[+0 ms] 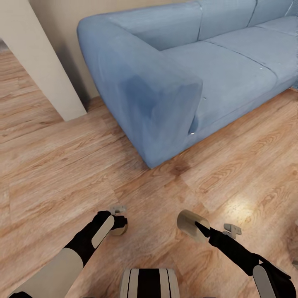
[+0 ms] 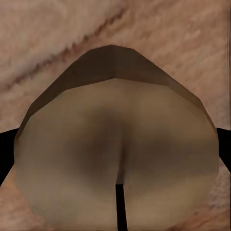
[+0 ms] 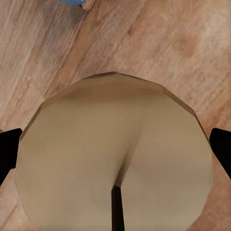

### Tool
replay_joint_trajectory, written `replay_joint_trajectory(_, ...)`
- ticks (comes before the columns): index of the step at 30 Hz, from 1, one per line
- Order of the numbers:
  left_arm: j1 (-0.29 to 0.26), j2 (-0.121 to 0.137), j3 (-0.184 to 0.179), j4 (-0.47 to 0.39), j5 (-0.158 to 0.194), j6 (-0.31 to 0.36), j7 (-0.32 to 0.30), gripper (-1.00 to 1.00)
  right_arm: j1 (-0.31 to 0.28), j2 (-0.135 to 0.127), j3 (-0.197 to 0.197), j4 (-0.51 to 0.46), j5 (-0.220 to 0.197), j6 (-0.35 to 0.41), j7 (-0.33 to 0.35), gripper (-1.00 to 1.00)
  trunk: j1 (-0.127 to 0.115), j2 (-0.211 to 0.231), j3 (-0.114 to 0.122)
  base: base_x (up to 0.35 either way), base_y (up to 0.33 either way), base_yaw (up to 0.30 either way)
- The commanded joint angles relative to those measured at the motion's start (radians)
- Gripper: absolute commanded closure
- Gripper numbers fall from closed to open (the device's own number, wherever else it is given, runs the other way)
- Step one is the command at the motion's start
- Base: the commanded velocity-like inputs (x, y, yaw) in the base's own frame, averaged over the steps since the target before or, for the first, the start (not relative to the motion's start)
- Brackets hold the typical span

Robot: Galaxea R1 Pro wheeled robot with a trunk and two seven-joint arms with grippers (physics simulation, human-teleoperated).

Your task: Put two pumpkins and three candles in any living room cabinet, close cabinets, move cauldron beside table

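Note:
A beige stubby candle (image 1: pixel 120 229) is clamped in my left gripper (image 1: pixel 119 223), low over the wooden floor at the lower left of the head view. In the left wrist view this candle (image 2: pixel 115 144) sits between two black fingertips (image 2: pixel 5 156). My right gripper (image 1: pixel 199 227) is shut on a second pale candle (image 1: pixel 189 223), held tilted at the lower right. The right wrist view has that candle (image 3: pixel 115 144) close up, with a black fingertip (image 3: pixel 7 154) on either side. Pumpkins, cabinet, cauldron and table are out of view.
A large blue sofa (image 1: pixel 186 70) stands ahead, its armrest corner (image 1: pixel 161 120) nearest to me. A beige wall end (image 1: pixel 39 58) rises at the upper left. Wooden floor (image 1: pixel 62 174) stretches between me and the sofa. My trunk (image 1: pixel 149 283) shows at the bottom.

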Motion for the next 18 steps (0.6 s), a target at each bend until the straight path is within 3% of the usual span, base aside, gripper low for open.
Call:
replay_joint_trajectory(1, 0.000, 0.001, -0.003, -0.001, 0.009, 0.005, 0.009, 1.00, 0.000, 0.000, -0.001, 0.000, -0.004, 0.008, 0.001, 1.00, -0.001, 0.000, 0.003, 0.000, 0.000, 0.000)
replay_joint_trajectory(11, 0.000, 0.002, 0.003, -0.005, 0.009, 0.021, 0.005, 1.00, 0.000, -0.001, -0.001, 0.000, -0.004, 0.009, 0.001, 1.00, -0.005, 0.002, 0.042, 0.000, 0.000, 0.000)
replay_joint_trajectory(18, -0.005, 0.002, 0.009, -0.012, 0.016, 0.100, 0.010, 1.00, 0.000, -0.001, -0.002, 0.001, -0.003, 0.009, 0.000, 1.00, -0.008, 0.004, 0.069, 0.000, 0.000, 0.000)
